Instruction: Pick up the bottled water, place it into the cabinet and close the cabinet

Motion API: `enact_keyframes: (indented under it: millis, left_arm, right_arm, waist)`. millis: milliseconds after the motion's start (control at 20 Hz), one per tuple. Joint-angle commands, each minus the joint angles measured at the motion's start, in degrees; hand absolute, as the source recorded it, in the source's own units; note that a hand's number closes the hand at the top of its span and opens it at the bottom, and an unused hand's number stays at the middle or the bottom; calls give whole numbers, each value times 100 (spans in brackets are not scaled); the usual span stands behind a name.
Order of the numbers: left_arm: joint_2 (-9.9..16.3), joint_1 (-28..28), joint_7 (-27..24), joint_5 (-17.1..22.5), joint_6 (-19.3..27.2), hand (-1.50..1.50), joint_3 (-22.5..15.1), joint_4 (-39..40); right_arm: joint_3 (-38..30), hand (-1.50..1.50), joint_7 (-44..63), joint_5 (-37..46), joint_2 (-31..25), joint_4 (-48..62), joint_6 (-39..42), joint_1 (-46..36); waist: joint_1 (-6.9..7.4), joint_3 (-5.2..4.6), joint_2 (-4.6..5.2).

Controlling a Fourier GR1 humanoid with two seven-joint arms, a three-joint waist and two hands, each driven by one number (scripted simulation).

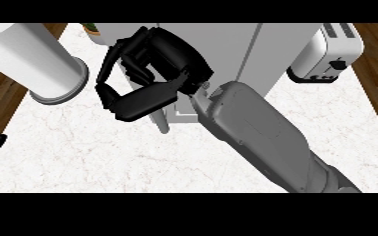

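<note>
head view | right hand [151, 62] fingers [111, 87] curled, nothing seen inside, at cabinet [221, 50] front | bottled water not visible | left hand out of view | judge: closing step, you push door flush, don't snag | toaster [328, 55] right, worktop [88, 150]

A kitchen: a white marble counter [88, 150] carries a chrome toaster [328, 55], a grey cabinet [244, 50] and a white paper-towel roll [40, 62], with wooden flooring visible at the edges.
</note>
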Motion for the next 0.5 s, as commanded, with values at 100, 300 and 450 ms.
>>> enact_keyframes:
  millis: [100, 300, 450]
  left_arm:
    - [-35, -102, 101, 48, -11, -150, 8, -91]
    - [9, -147, 166, -14, -116, -150, -26, 18]
    - [-93, -325, 266, -86, 128, -150, -140, -120]
  right_arm:
    - [-721, -150, -240, 348, -745, 808, -330, -53]
    - [-881, -150, -379, 360, -799, 1067, -290, -222]
    - [-906, -150, -480, 326, -725, 1184, -192, -267]
  waist:
    - [-132, 121, 206]
    - [-117, 115, 217]
    - [-123, 119, 236]
